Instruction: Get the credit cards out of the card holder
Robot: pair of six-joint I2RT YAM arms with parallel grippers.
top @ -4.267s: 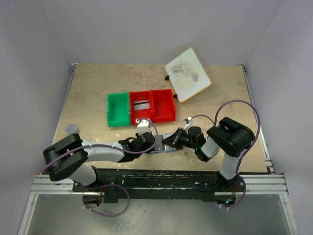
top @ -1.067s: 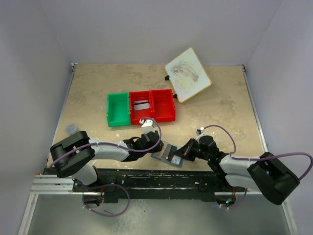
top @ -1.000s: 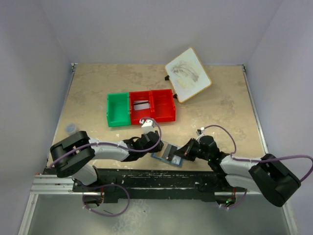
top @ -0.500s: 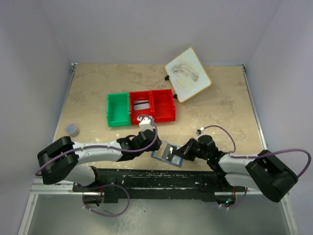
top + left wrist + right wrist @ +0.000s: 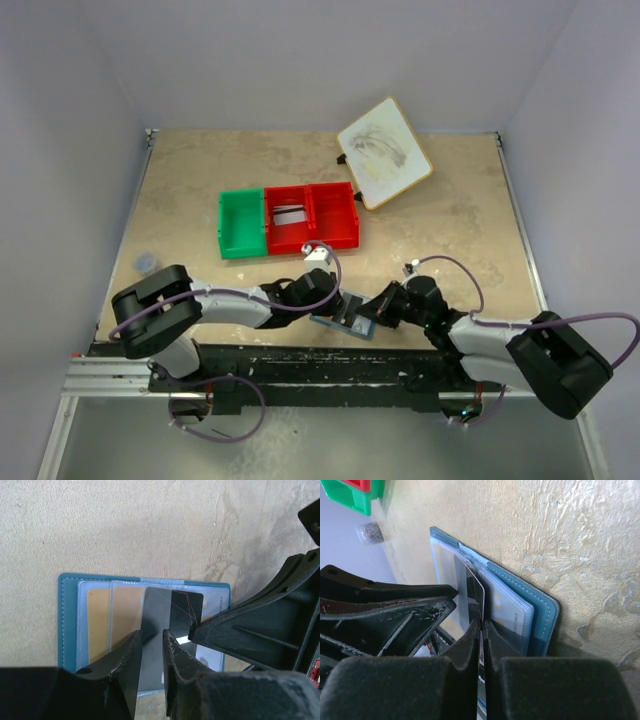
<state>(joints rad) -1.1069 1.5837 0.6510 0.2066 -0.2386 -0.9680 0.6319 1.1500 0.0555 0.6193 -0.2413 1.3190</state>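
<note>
1. jaws: right gripper (image 5: 481, 622) clenched on the dark card (image 5: 172, 610) edge; left gripper (image 5: 152, 635) fingers slightly apart at the same card, grip can't tell.
2. count: one card holder (image 5: 67, 625), open flat; one dark card over its middle, one tan-orange card (image 5: 98, 620) pocketed in the left panel, one grey-white card (image 5: 290, 213) in the red bin (image 5: 345, 240).
3. holder sits near the table (image 5: 450, 210) front edge; table surface shows between it and the bin.
4. print on the right panel is unreadable.

Nothing can be read: the small print on a pale card (image 5: 216, 607) in the card holder (image 5: 67, 625) is too blurred.
</note>
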